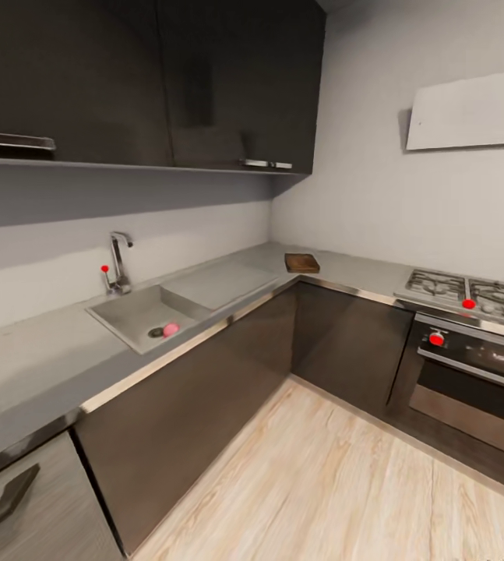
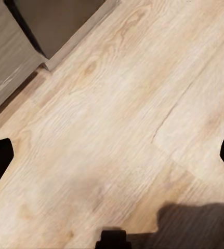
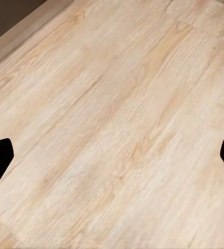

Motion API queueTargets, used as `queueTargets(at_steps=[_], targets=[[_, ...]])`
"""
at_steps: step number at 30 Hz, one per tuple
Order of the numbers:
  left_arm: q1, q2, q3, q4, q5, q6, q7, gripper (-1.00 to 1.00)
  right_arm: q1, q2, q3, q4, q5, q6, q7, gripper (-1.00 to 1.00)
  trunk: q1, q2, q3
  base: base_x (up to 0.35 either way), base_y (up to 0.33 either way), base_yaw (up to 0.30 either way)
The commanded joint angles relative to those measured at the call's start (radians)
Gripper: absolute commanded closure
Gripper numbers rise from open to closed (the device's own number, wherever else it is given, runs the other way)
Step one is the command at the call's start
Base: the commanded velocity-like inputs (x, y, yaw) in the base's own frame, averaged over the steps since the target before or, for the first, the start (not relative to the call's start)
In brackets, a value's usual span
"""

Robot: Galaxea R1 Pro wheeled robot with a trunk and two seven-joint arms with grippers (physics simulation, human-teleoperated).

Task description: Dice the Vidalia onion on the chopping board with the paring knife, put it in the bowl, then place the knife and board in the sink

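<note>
Both pincers hang spread over the wooden floor (image 3: 117,124), left pincer (image 2: 112,155) and right pincer (image 3: 112,155) alike gripping nothing. Across the room the onion (image 1: 171,329) sits pink beside the drain in the sink (image 1: 127,312), and the chopping board (image 1: 302,262) lies in the corner of the table (image 1: 33,366), well apart from it. I'd roll up square to the sink before raising an arm, keeping clear of the tap (image 1: 118,261).
</note>
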State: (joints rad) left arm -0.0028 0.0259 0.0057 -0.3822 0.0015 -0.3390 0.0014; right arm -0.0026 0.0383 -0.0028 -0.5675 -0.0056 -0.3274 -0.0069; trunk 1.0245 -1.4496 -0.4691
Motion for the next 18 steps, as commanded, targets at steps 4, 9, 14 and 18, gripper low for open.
queueTargets(at_steps=[4, 9, 14, 18], targets=[[0.0, 0.0, 0.0, 0.0, 0.0, -0.003, 0.0, -1.0, 0.0, 0.001, 0.0, 0.0, -0.001, -0.002, -0.001, -1.0, 0.0, 0.0, -0.001, 0.279, -0.184, -0.274], [0.0, 0.0, 0.0, 0.0, 0.0, -0.003, 0.0, -1.0, 0.0, 0.001, 0.0, 0.0, -0.001, -0.001, -0.001, -1.0, 0.0, 0.0, -0.001, 0.279, -0.184, -0.274], [0.0, 0.0, 0.0, 0.0, 0.0, -0.003, 0.0, -1.0, 0.0, 0.001, 0.0, 0.0, -0.001, -0.002, -0.001, -1.0, 0.0, 0.0, -0.001, 0.28, -0.182, -0.271], [0.0, 0.0, 0.0, 0.0, 0.0, -0.003, 0.0, -1.0, 0.0, 0.001, 0.0, 0.0, -0.001, -0.001, -0.001, -1.0, 0.0, 0.0, -0.001, 0.287, -0.173, -0.125]])
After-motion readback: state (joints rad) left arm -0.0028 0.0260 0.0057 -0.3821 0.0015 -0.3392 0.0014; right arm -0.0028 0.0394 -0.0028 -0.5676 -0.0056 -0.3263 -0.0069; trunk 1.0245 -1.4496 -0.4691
